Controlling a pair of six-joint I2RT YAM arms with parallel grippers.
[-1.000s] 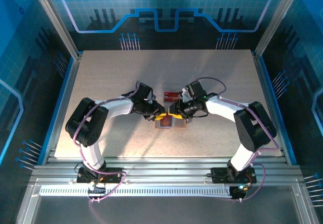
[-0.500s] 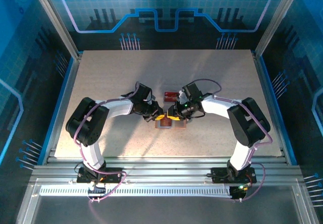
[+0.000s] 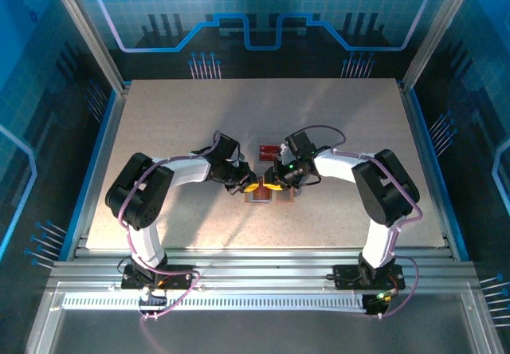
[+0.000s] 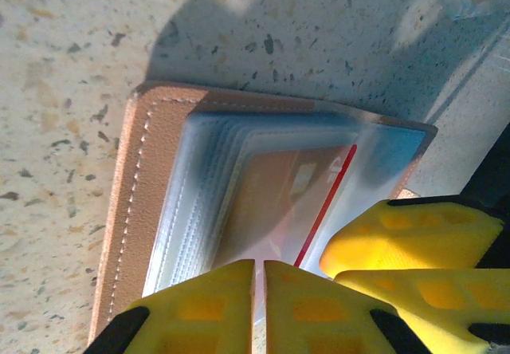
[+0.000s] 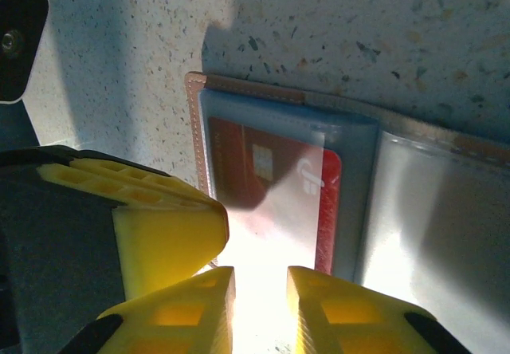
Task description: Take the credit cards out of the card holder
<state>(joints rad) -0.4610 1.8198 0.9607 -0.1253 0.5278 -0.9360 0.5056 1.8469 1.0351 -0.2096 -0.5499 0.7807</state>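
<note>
My left gripper (image 4: 259, 278) is all but closed at the near edge of the holder (image 4: 131, 210), which lies open mid-surface (image 3: 175, 115); I cannot tell whether it nips a sleeve (image 4: 199, 194). My right gripper (image 5: 260, 278), slightly parted, straddles a red card (image 5: 263, 171) in the left pocket, so I judge this the pull-out step: close, then draw straight back. I count one holder and two cards: this one, behind the left sleeves, and one card (image 3: 269, 148) lying beyond the holder.

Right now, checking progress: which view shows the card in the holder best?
Right wrist: the card lies red, chip visible, under a clear sleeve. Left wrist shows it pale behind cloudy sleeves. From above, the holder is too small to tell.
</note>
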